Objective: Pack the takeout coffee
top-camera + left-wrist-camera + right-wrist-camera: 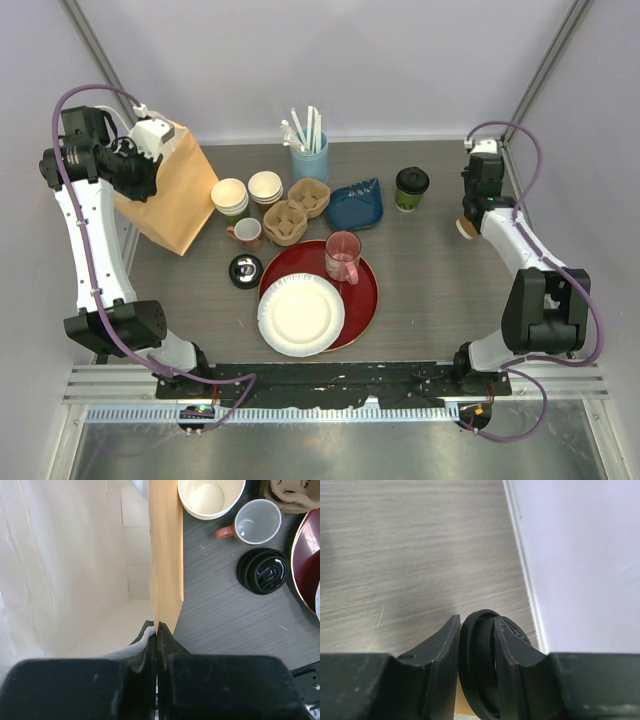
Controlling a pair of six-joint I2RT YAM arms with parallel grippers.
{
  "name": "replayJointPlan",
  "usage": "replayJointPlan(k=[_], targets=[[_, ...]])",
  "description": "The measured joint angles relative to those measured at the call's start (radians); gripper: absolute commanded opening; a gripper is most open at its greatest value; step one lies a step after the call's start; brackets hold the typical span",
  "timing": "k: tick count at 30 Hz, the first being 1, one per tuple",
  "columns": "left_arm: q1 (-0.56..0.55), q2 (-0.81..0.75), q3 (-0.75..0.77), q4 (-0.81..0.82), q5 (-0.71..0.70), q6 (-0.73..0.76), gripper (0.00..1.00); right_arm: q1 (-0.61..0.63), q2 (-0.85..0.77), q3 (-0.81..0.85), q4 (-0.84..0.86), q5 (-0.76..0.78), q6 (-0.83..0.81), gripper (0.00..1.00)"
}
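Matt kraft paper bag (175,205), glossy black plastic lid (263,571), wood-grain grey tabletop (440,280), glossy red plate (366,296)

The overhead camera looked down from behind the arm bases across the whole table (430,270). The left wrist camera peered closely down the rim of the paper bag (165,555), sharing the loose black lid (263,571) with the overhead view. The right wrist camera sat tight against the brown-sided cup (477,670), facing the right wall (590,555).

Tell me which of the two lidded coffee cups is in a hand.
The kraft-brown cup at the right edge: the right hand is closed around its black lid. The green cup stands free on the table.
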Motion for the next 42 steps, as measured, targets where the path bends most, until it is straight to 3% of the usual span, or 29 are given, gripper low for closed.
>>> replayJointPlan(k=[6,15,29,32,35,42], targets=[[0.0,0.0,0.0,0.0,-0.001,0.0,0.0,0.161,0.058,-0.061,0.343,0.243,-0.277,0.01],[0.0,0.0,0.005,0.0,-0.015,0.0,0.0,0.153,0.32,-0.164,0.834,0.338,-0.62,0.01],[0.0,0.0,0.027,0.0,-0.027,-0.005,0.0,0.144,0.376,-0.253,1.135,0.331,-0.715,0.02],[0.0,0.0,0.027,0.0,-0.027,-0.005,0.0,0.144,0.385,-0.262,1.151,0.331,-0.701,0.17],[0.0,0.0,0.027,0.0,-0.027,-0.005,0.0,0.145,0.389,-0.275,1.151,0.33,-0.686,0.43],[0.0,0.0,0.027,0.0,-0.027,-0.005,0.0,0.151,0.375,-0.303,1.106,0.304,-0.641,0.65]])
